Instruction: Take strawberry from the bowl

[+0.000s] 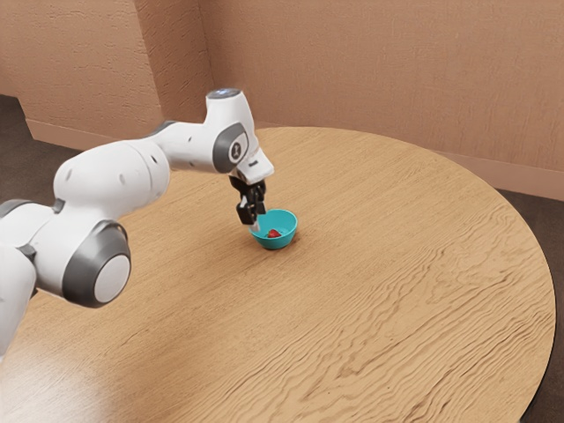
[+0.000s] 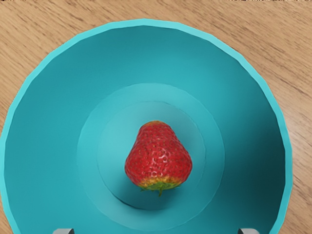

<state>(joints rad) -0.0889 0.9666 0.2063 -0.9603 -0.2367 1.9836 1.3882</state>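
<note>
Inside the round bowl point(image 2: 48, 126), a glossy, tapered strawberry point(image 2: 158, 158)

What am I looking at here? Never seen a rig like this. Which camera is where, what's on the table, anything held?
It's a simulated scene. The white machine is a jointed robot arm, ending in a black two-finger gripper, its hand.

The exterior view is from a camera at the arm's side; the arm comes in from that view's left. The wrist view is from a camera on the hand, looking down into the bowl.

On the round wooden table sits a turquoise bowl with one red strawberry at its bottom. The gripper is at the bowl, fingers apart, holding nothing.
</note>
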